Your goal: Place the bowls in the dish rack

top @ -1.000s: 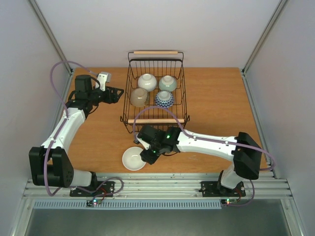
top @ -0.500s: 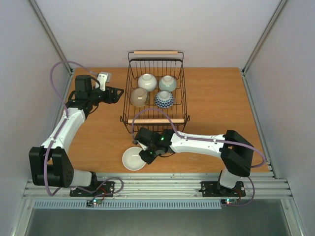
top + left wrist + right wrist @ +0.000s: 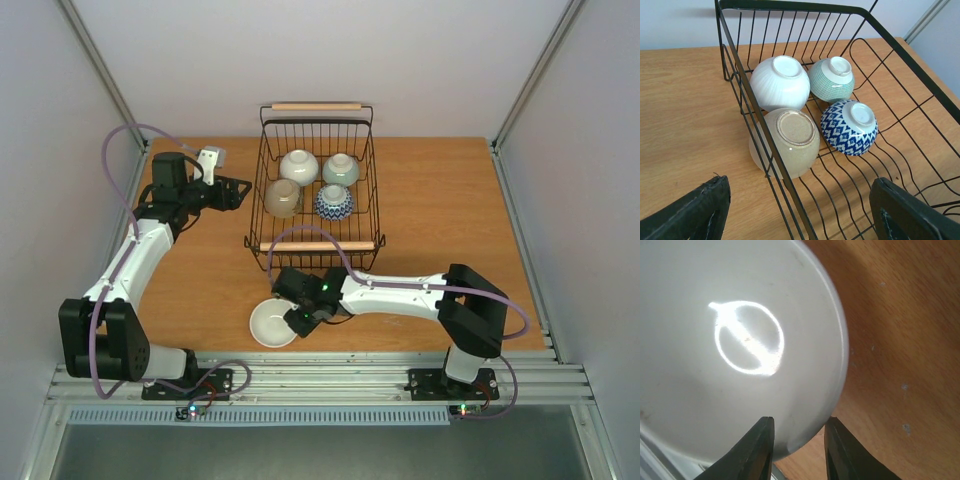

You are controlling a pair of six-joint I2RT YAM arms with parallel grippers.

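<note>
Where right hand [image 3: 799, 434] straddles rim, white bowl [image 3: 730, 340] cropped.

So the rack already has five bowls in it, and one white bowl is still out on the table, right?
Not quite: the dish rack holds four bowls, not five, as the left wrist view shows. One white bowl is still on the table.

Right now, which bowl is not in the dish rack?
The plain white bowl, upright on the table by the right gripper; the other four sit upside down inside the dish rack.
</note>
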